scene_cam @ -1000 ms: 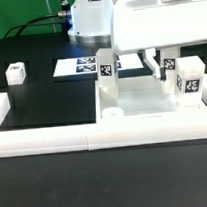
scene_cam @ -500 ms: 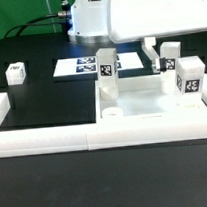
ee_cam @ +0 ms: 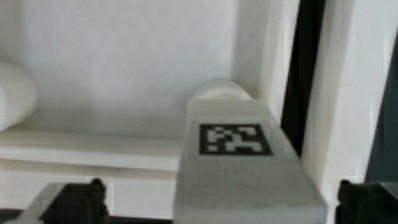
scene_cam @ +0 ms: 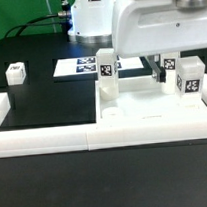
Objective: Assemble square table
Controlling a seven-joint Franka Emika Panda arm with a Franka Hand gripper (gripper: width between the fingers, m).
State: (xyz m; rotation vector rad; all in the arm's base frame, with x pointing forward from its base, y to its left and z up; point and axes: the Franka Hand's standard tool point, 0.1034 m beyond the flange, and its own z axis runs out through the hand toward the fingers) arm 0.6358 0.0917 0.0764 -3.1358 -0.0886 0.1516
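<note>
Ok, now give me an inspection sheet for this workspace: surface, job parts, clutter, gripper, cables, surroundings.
surface: black table, edged at the front and side by a white border rail.
job's things: square tabletop lies in the rail's corner. First leg, second leg and third leg, which is partly hidden by the arm, stand upright on it. Loose leg block sits apart toward the exterior view's left.
clutter: nothing seen.
grippers: gripper is open over the tabletop, its jaws either side of a tagged leg, not closed on it.
cables: black cable runs behind the table.
surroundings: robot base; marker board flat on the table.
</note>
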